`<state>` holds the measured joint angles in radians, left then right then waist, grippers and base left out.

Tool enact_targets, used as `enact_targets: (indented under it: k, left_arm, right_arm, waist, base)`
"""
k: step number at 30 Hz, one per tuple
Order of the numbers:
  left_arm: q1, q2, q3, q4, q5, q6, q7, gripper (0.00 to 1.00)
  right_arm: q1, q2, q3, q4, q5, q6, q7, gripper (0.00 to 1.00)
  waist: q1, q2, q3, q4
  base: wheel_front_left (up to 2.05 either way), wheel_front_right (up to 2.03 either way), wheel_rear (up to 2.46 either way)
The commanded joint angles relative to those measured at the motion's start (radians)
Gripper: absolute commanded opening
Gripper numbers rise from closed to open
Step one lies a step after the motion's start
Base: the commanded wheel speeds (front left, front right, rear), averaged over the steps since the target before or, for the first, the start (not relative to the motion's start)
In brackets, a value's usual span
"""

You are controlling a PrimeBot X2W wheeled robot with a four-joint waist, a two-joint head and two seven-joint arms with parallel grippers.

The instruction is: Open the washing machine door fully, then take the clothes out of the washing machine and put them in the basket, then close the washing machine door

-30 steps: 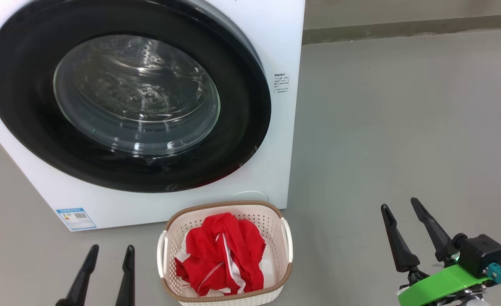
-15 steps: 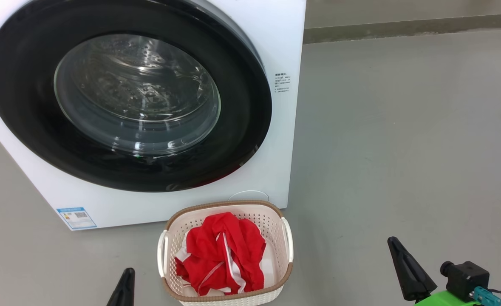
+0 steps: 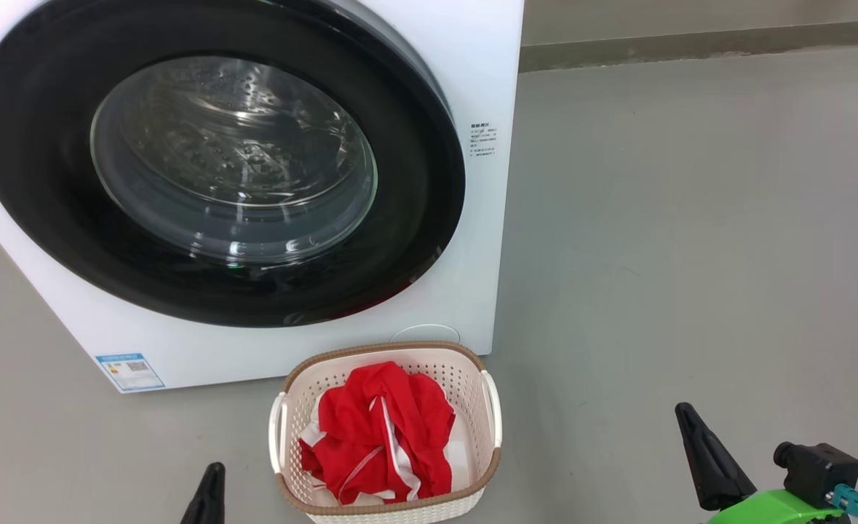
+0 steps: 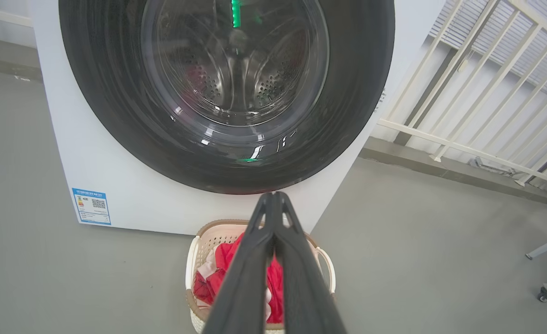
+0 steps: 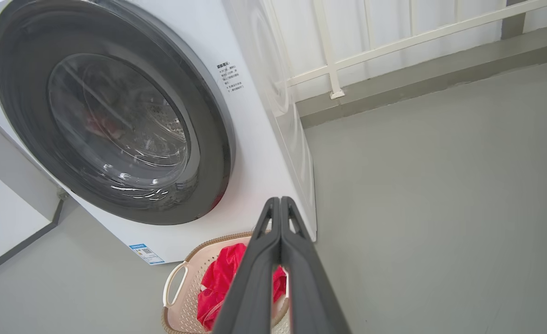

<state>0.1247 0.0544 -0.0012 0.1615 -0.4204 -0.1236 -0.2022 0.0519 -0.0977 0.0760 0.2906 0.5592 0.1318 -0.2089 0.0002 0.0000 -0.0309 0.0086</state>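
The left gripper (image 3: 210,495) rises from the bottom edge of the head view, just left of the basket (image 3: 474,378). Its two dark fingers (image 4: 250,273) are pressed together to a single point and hold nothing. The right gripper (image 3: 696,445) stands well to the basket's right and leans slightly leftward. Its fingers are likewise squeezed together and empty, above a green wrist bracket (image 3: 771,508). Both point towards the machine. Between them the basket sits on the grey floor (image 3: 676,255), with the red clothes (image 3: 381,429) heaped inside it. It stands just before the front lower right corner of the washing machine (image 3: 483,255). Behind it the washing machine door (image 3: 36,189) sits closed against the white front.
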Motion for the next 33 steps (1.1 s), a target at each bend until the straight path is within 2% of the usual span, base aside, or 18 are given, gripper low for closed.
enact_targets:
  k: [1,33]
  left_arm:
    - [-0.041,0.011,0.013,-0.019,-0.040,-0.001,0.009,0.00]
    - [-0.097,0.010,0.037,0.011,-0.383,-0.003,0.094,0.00]
  right_arm:
    - [-0.043,-0.008,-0.012,-0.026,0.032,0.000,0.010,0.00]
    - [-0.077,0.007,-0.062,-0.032,0.334,0.000,0.100,0.00]
  waist:
    - [-0.0001,0.0000,0.001,0.000]
    - [-0.0001,0.0000,0.011,-0.003]
  base:
    - [0.00,0.00,0.00]
    - [0.00,0.00,0.00]
